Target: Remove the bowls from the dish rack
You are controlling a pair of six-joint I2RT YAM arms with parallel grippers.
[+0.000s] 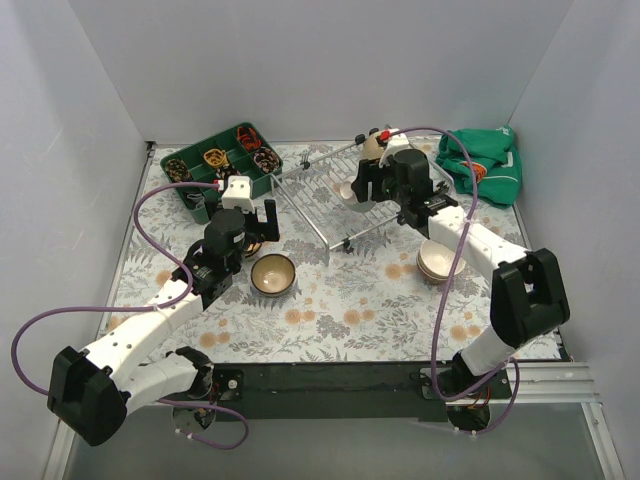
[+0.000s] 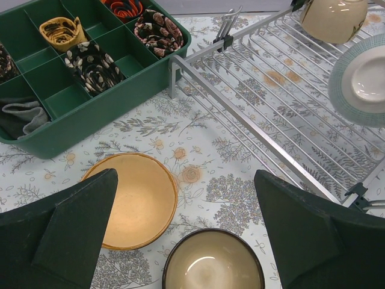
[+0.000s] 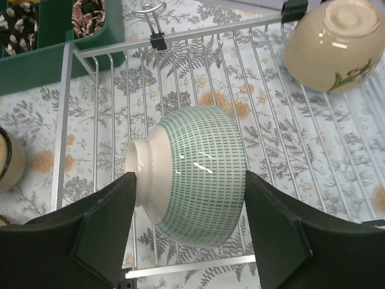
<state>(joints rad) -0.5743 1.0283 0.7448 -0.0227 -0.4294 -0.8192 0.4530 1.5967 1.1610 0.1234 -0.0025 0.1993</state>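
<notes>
The silver wire dish rack [image 1: 322, 205] lies at the table's middle back. My right gripper [image 3: 189, 180] is closed on a pale mint-green bowl [image 3: 198, 162] that it holds on its side above the rack [image 3: 108, 90], one finger at its foot and one at its rim. A beige flowered bowl [image 3: 334, 42] leans at the rack's far corner. My left gripper [image 2: 185, 180] is open and empty above the table, over a tan bowl [image 2: 141, 198] and a dark-rimmed bowl [image 2: 212, 265], both upright beside the rack [image 2: 264, 138]. The dark-rimmed bowl [image 1: 273, 274] also shows in the top view.
A green compartmented tray [image 1: 220, 165] with rolled cloths stands back left, close to the rack's corner. A stack of beige bowls [image 1: 436, 262] sits right of the rack, under the right arm. A green cloth [image 1: 485, 162] lies back right. Grey walls enclose the table.
</notes>
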